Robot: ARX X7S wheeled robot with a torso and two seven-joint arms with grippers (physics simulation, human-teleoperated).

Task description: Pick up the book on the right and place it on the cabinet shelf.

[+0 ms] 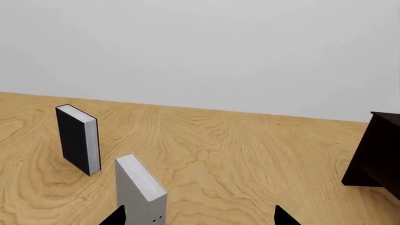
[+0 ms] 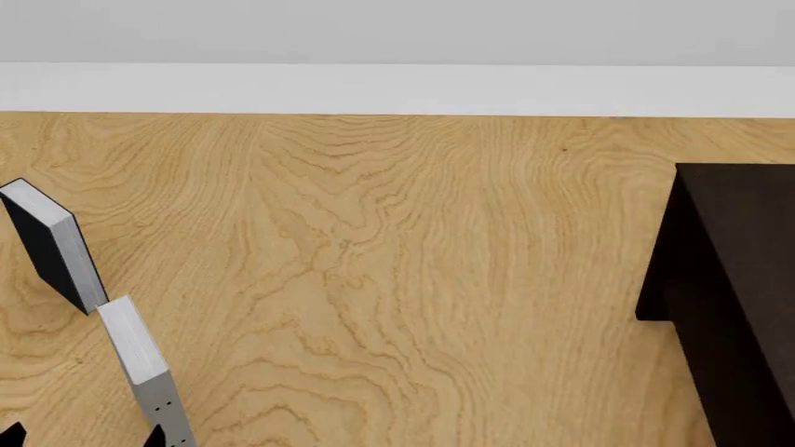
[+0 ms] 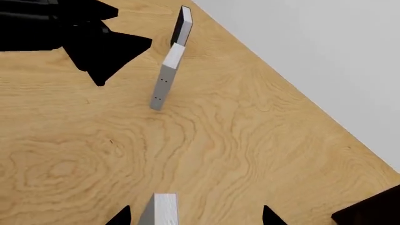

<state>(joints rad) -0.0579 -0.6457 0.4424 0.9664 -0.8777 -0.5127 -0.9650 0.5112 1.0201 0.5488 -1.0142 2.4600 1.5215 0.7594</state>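
Note:
The book (image 3: 164, 210) shows only in the right wrist view, as a pale grey upright volume with a white page edge. It stands between the fingertips of my open right gripper (image 3: 196, 216), nearer one tip and touching neither. The dark cabinet (image 2: 733, 298) stands at the right of the head view; its shelf is hidden. It also shows in the left wrist view (image 1: 378, 154). My left gripper (image 1: 200, 218) is open, and the slimmer grey book (image 1: 140, 190) stands just inside one fingertip (image 1: 115, 216).
A black-covered book (image 2: 50, 247) stands upright at the far left, behind the slimmer grey book (image 2: 143, 372). Both also show in the right wrist view, the black one (image 3: 183, 23) behind the slim one (image 3: 166, 77), next to my left arm (image 3: 37, 28). The wooden tabletop (image 2: 410, 261) ends at a white wall.

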